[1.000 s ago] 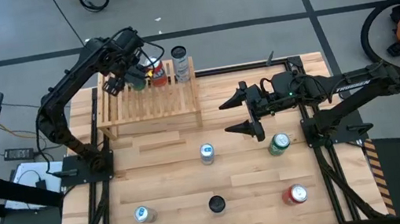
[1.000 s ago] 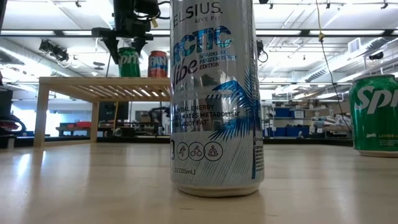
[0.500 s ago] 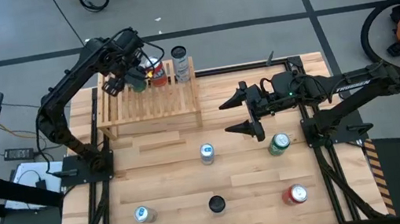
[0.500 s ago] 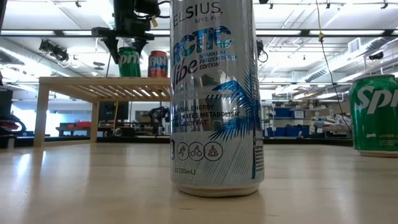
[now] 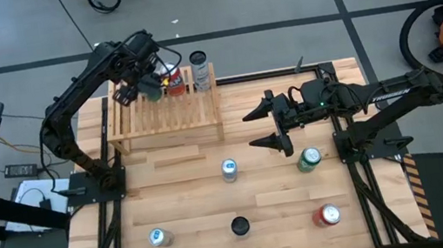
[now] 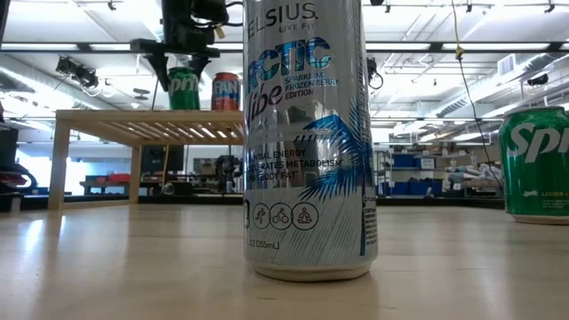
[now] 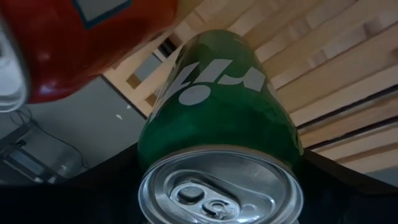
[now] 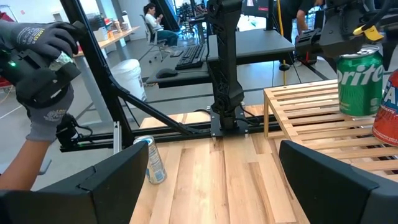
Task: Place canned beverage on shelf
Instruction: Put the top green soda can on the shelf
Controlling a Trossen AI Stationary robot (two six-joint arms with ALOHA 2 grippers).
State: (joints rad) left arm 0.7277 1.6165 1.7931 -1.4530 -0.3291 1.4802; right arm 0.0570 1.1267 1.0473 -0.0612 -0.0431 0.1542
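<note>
Already three cans stand on the shelf (image 5: 166, 115), the left gripper (image 5: 148, 84) clasping the green can (image 6: 184, 89) there, while the right gripper (image 5: 262, 127) hangs spread over the table with five cans unplaced.

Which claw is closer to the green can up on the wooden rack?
Left. The left claw is around the green can on the rack; the right claw hangs open over mid-table, well away.

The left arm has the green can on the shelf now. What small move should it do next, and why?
Probably open the left gripper a little and lift straight up. The green can stands upright on the shelf beside the red can, with the fingers at its sides, so it looks placed. The right gripper waits open over the table.
</note>
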